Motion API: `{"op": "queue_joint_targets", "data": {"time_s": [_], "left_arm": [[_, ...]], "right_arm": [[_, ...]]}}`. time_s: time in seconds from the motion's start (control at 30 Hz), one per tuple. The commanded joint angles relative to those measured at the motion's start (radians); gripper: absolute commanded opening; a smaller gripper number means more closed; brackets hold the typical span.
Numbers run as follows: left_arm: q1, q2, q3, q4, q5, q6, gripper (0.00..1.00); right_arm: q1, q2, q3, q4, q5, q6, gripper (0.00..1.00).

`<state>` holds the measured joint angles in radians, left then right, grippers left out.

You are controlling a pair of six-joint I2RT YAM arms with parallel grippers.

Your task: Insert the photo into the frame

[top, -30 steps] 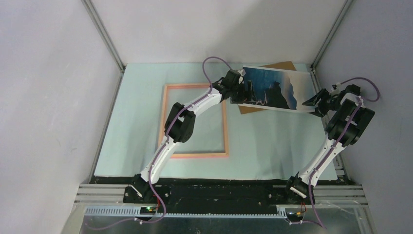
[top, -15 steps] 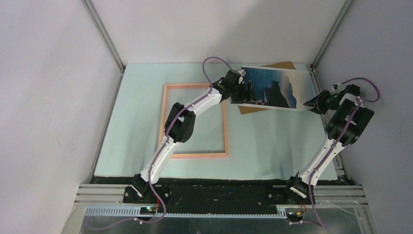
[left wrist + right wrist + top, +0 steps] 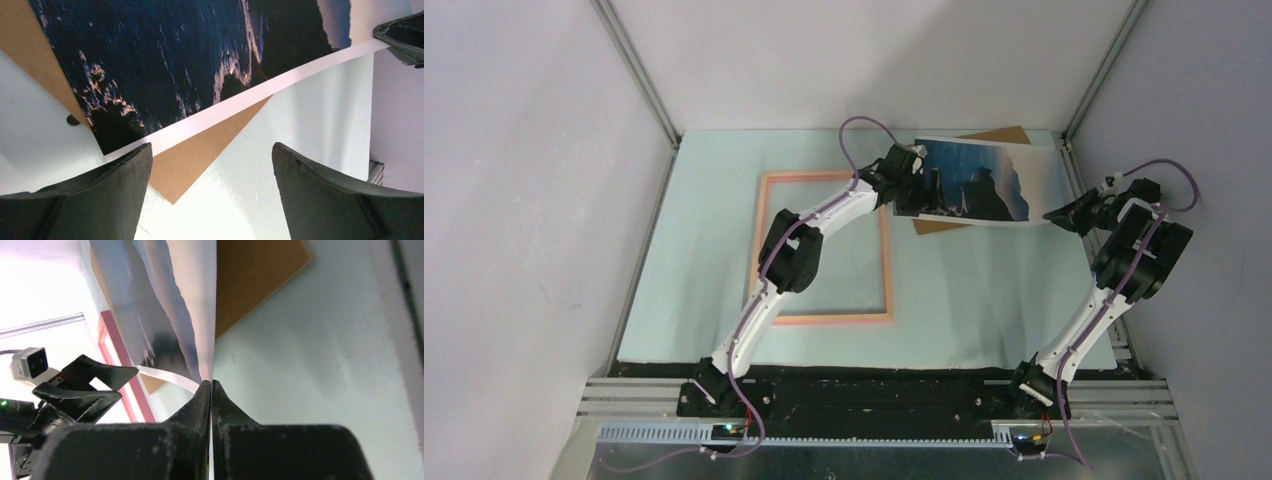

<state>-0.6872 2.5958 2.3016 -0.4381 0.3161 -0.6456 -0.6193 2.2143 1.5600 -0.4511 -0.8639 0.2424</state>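
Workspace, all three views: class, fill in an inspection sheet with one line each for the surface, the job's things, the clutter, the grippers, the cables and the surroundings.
Surface: pale green mat, no spills or marks seen.
Job's things: photo at the far right, picture side up, over a board; pink frame flat on the mat to its left, nothing inside it.
Clutter: brown board partly under the photo.
Grippers: left gripper open at the photo's left end; right gripper shut on the photo's right corner.
Cables: a purple cable runs along each arm, looping at the wrist.
Surroundings: plain pale walls, metal posts in the corners.
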Motion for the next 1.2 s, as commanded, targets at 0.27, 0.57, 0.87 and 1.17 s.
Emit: {"op": "queue_joint_targets", "data": {"time_s": [0.27,0.57,0.87,1.17], "left_arm": [[-0.012,-0.212,-0.025,-0.069,-0.105,0.187,0.99],[-0.012,-0.383,-0.151,-0.069,-0.168,0.378,1.0],[-0.02,-0.643,-0.383,-0.069,-0.172,0.576,1.0],[-0.024,-0.815,-0.52,-0.068,-0.176,0.643,1.0]], "right_arm": [[-0.036,-0.214,-0.096,0.013,-0.154,0.026,0.0],[-0.018,-0.342,-0.123,-0.074,-0.202,-0.069,0.0],[0.03,-0.477,-0.12,-0.211,-0.256,-0.197,0.0],[0.146,-0.663,-0.04,-0.404,-0.182,-0.377,0.0]]}}
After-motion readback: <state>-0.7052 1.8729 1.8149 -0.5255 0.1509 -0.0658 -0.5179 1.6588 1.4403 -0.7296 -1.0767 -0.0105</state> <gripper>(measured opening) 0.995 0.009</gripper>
